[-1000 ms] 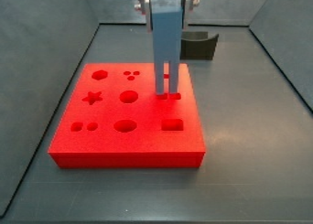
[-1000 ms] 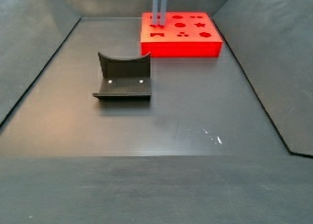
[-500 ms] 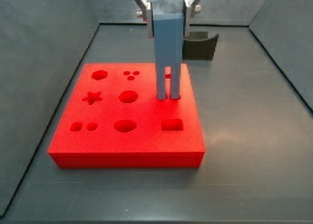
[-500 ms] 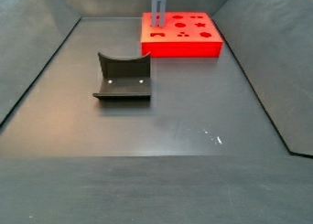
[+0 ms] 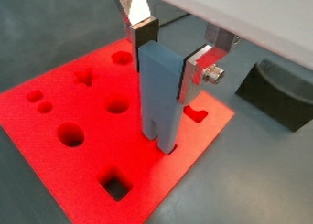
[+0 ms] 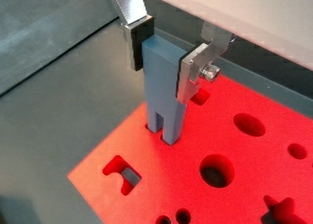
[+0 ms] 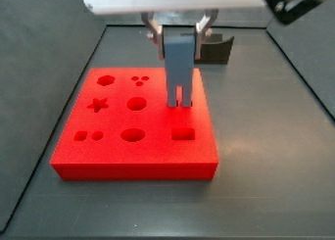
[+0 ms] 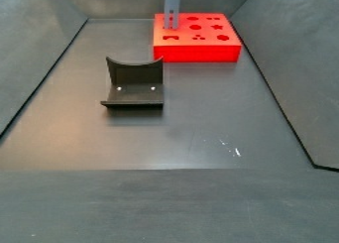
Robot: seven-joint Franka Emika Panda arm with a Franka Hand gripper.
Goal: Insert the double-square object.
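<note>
Gripper [image 5: 170, 52] above the red board [image 5: 73, 109] clamps the double-square object [image 5: 160, 95], now sunk lower with prongs entering its holes, so insertion seems only partly complete

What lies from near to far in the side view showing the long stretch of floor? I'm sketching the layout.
Fixture → red board, with the double-square object standing upright on it; the gripper holding it is out of frame above.
</note>
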